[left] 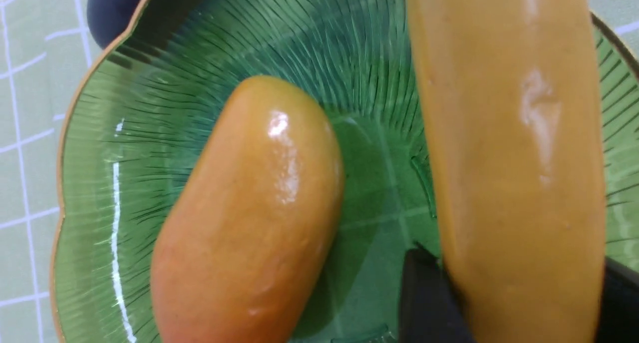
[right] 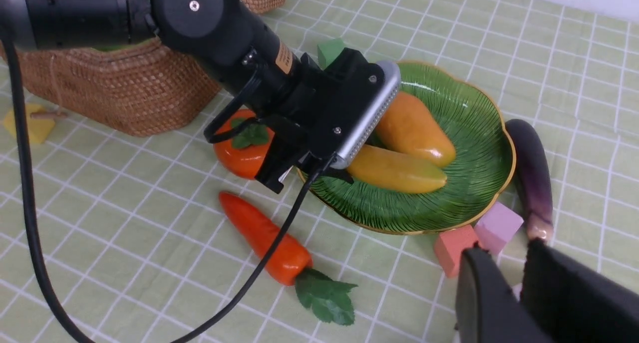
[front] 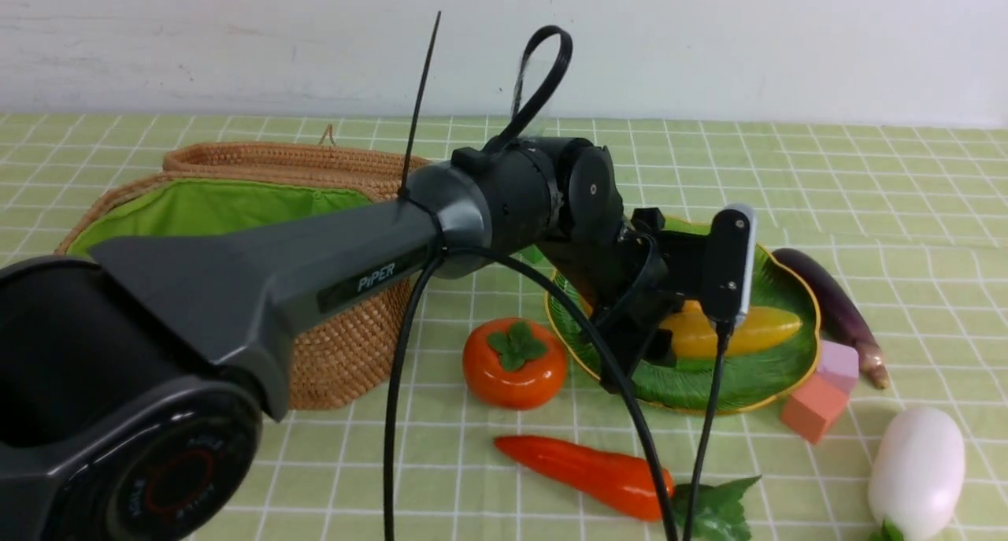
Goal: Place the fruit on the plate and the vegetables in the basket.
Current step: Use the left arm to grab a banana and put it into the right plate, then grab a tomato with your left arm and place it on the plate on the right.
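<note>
Filling the front view's lower left, the left arm hides much of the basket; only a strip of green lining shows, so its inside cannot be read. Nearest on the cloth lie the carrot, its leaves crossed by black cables, and the radish, cut off by the frame edge. The right gripper shows only as two dark fingers slightly apart, nothing between them. Farther back sits the persimmon, just beside the plate, with a salmon cube and a pink cube at the plate's right rim. On the plate lies the mango, hidden by the wrist from the front. The left gripper grips the banana just above the plate. The eggplant lies just beside the plate. A green checked tablecloth runs to a white wall.
</note>
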Robot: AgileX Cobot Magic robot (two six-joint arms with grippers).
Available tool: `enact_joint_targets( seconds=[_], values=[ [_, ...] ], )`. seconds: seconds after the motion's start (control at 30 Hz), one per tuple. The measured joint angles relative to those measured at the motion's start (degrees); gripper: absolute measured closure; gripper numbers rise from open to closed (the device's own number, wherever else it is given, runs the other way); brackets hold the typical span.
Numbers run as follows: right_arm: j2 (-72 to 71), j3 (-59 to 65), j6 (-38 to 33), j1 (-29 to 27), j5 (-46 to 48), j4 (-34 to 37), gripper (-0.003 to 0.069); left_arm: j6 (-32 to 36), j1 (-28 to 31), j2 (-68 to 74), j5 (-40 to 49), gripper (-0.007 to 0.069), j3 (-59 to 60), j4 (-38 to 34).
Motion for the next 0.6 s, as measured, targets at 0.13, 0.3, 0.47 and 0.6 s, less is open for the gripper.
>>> enact_joint_targets(
  seconds=[0.13,0.3,0.47,0.6],
  values=[
    [0.00,0.00,0.00,0.00,0.00,0.00,0.0519,-2.89,0.00,0.00,-0.07,0.0076,0.00,-0.36],
    [0.00,0.00,0.00,0.00,0.00,0.27,0.0516,-7.11,0.00,-0.64,0.49,-0.0031,0.00,-0.43],
    [0.00,0.00,0.00,0.00,0.47,0.27,0.0515,-19.17,0.00,-6.27,6.46,0.0018,0.00,0.22],
    [0.00,0.00,0.00,0.00,2.30,0.40,0.0512,-39.25,0.00,-13.33,13.23,0.0216,-0.05,6.08]
  ],
)
